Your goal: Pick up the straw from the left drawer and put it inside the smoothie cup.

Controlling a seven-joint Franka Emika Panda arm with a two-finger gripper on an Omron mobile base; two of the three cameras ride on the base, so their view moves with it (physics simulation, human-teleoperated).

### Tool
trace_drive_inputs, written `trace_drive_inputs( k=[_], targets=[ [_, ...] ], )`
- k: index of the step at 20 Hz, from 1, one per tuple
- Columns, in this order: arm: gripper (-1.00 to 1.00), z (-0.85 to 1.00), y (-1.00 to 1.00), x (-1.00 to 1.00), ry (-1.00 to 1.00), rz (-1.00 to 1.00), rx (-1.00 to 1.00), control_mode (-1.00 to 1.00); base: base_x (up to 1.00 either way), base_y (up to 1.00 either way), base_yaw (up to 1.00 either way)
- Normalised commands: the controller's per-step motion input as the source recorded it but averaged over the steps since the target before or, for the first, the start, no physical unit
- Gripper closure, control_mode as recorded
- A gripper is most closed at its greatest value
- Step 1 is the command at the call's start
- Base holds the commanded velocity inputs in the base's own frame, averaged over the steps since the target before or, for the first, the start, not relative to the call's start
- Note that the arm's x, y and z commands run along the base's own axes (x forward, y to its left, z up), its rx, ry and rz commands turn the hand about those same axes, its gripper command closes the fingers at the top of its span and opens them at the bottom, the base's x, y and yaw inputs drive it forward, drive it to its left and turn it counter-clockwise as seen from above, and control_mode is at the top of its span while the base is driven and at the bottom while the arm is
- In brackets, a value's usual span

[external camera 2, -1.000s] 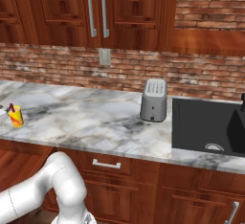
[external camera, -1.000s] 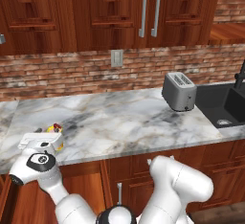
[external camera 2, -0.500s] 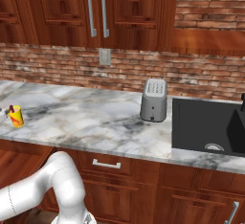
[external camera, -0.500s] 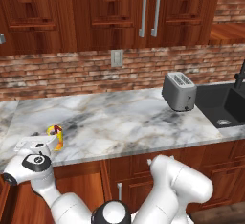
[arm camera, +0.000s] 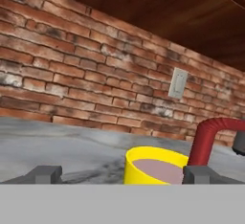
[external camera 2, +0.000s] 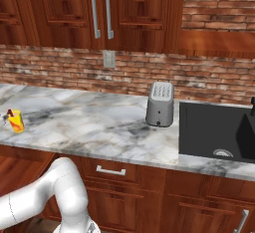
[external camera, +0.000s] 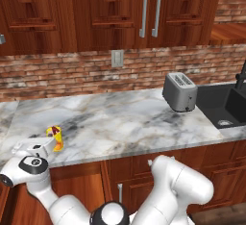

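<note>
The smoothie cup is small and yellow and stands near the front left edge of the marble counter; it is also at the far left in the right base view. The red straw rises out of the cup at its right side, its bent end pointing right. My gripper is open just in front of the cup, and its right fingertip is right up at the cup's rim and straw. My white hand sits low at the counter's front edge. The left drawer shows as reddish-brown wood under the counter.
A silver toaster stands at the right of the counter beside a black sink. A narrower drawer with a silver bar handle is under the counter. A brick wall with a white outlet lies behind, with wooden cabinets above.
My hand has drawn back and down from the cup towards the counter's front left edge, uncovering the cup. The jaws stay open. The straw stays in the cup.
</note>
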Motion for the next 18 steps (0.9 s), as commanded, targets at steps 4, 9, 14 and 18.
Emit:
trace_drive_inputs(
  k=[4,9,14,18],
  targets=[
    [-1.00,0.27,0.00,-0.11,-0.06,0.00,0.00,-1.00,0.00,0.00,0.00],
    [-1.00,0.51,0.00,-0.02,-0.12,0.00,0.00,-1.00,0.00,0.00,0.00],
    [-1.00,0.50,-0.03,-0.15,-0.12,0.00,0.00,-1.00,0.00,0.00,0.00],
    [-1.00,0.62,-0.08,-0.32,-0.07,0.00,0.00,-1.00,0.00,0.00,0.00]
  ],
)
